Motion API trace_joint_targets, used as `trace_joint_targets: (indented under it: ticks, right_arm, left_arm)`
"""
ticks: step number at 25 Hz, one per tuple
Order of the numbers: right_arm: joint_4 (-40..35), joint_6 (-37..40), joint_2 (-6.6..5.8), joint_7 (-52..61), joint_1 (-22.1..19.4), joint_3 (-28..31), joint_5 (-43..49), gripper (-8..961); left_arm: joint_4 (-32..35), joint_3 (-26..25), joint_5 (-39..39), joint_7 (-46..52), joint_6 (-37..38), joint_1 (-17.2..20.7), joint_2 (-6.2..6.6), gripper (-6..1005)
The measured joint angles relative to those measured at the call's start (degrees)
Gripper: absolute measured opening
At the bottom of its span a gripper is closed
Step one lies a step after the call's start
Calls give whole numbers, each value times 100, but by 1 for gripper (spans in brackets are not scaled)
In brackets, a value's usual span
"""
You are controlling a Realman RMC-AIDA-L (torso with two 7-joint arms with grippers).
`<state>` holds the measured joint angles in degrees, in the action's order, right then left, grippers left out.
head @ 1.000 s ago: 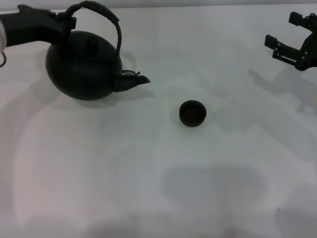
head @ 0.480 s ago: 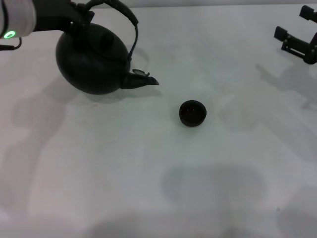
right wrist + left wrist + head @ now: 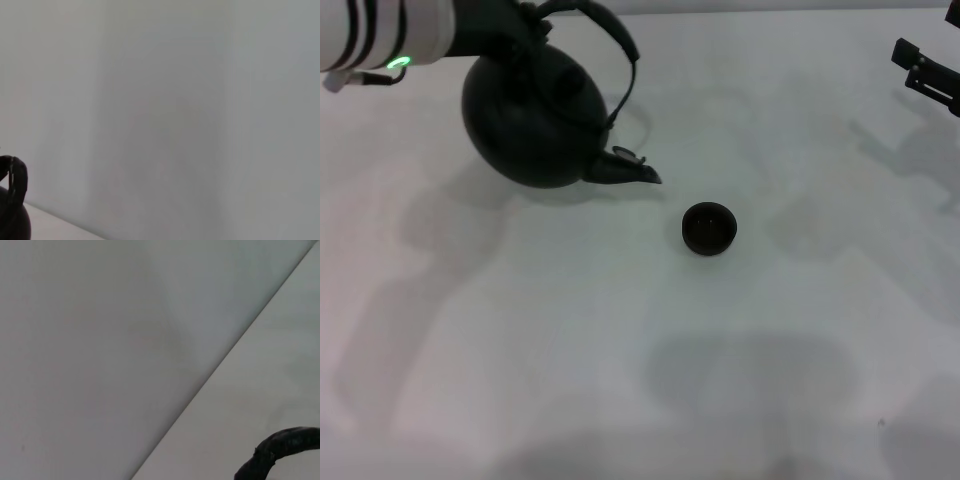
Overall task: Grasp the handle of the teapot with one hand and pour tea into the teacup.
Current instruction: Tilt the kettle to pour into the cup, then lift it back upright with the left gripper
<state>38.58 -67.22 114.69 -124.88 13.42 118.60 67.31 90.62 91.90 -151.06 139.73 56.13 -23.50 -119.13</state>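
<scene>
the left gripper (image 3: 515, 25) is clamped on the handle (image 3: 610, 30), carrying the teapot (image 3: 535, 120) with its spout aimed at the teacup (image 3: 708, 228); the right gripper (image 3: 925, 72), far right, is open.

White table (image 3: 620, 380), small dark teacup (image 3: 708, 228) on it.

Matte-black teapot (image 3: 535, 115) — dark brown-black teacup (image 3: 708, 228)

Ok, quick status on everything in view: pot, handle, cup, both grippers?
teapot: carried, tilted, spout toward the cup, short of it.
handle: gripped at its far-left end.
teacup: upright on the table, untouched.
left gripper: shut on the handle.
right gripper: parked at the far right edge, holding nothing.
</scene>
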Motion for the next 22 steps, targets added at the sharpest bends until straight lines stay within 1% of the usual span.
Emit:
trace_joint_targets:
  ticks: [4,7,13,17,22]
  right_arm:
    - [0,-2,0,0,2,22,0,840]
    - [0,-2,-4,0,-4,23,0,840]
    - [0,4,-9,0,-5,29,1,840]
    - [-20,16,-9,0,8,29,1,840]
    - [-57,28,-9,0,32,27,1,840]
  left_arm:
    - [79,151,-62,70,0,-79,2,144]
    - [129,366,-254,182,2,-165,4,137]
    - [210,585,-500,293,11,-183,4,138]
    - [269,658,-526,303,11,-185,4,135]
    - [333,914,-721,328,12,-206,4,134]
